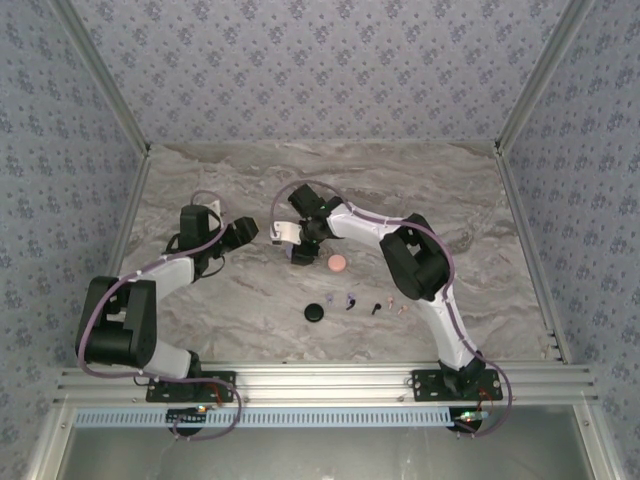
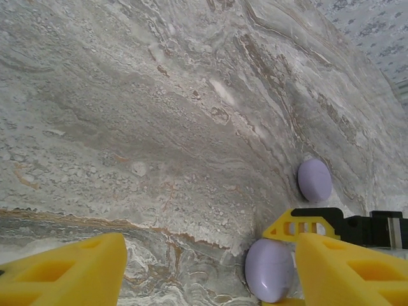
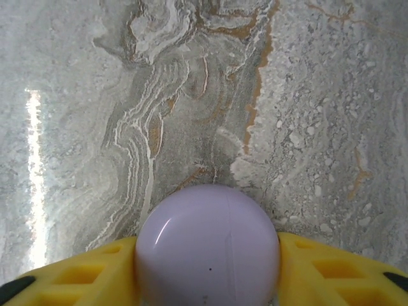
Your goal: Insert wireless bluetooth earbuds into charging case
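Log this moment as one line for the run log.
right tool: gripping lilac case | left tool: open | earbuds: loose on table | pink disc: on table

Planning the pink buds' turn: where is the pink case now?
In the top view, the pink case lies near the middle of the table, just right of the right gripper and beyond the row of buds.

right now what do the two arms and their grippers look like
The left arm and right arm have white link shells, black joint housings and lilac cables looped alongside. The left gripper and right gripper carry yellow plastic fingers with cut-out windows.
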